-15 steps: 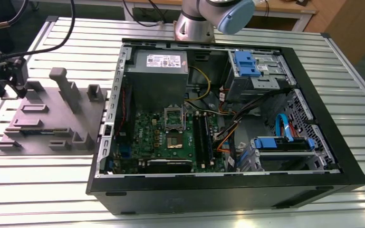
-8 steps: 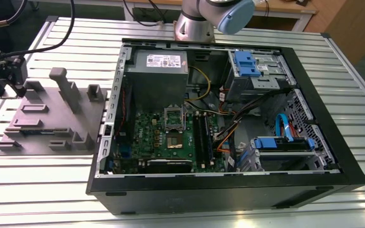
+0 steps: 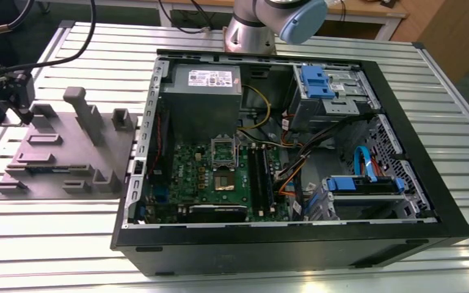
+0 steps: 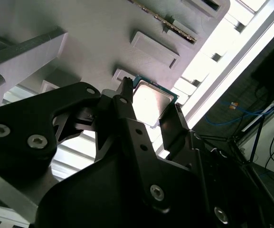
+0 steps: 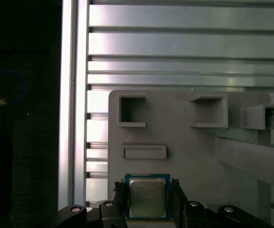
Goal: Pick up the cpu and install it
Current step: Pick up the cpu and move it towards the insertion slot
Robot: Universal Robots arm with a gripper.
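Observation:
The cpu (image 5: 147,199) is a small square chip with a silvery top and a thin green rim, held in the air clear of the grey holder plate (image 5: 189,152). My gripper (image 5: 147,186) straddles it, with one black finger (image 5: 119,190) pressed to one edge and the other to the opposite edge. In the second wrist view the cpu (image 4: 150,102) sits the same way between the fingers of the gripper (image 4: 151,97). It is lifted off the plate. In the exterior view the gripper (image 3: 22,113) is at the far corner of the holder plate (image 3: 63,152), on the exterior view's left.
An open computer case (image 3: 430,201) stands on the exterior view's right of the plate. Inside it lies a green board (image 3: 210,183) with a metal-framed socket (image 3: 224,152), a grey box (image 3: 204,97), cables and blue drive brackets (image 3: 316,82). Upright posts (image 3: 83,113) rise from the plate. The table is slatted aluminium (image 3: 55,244).

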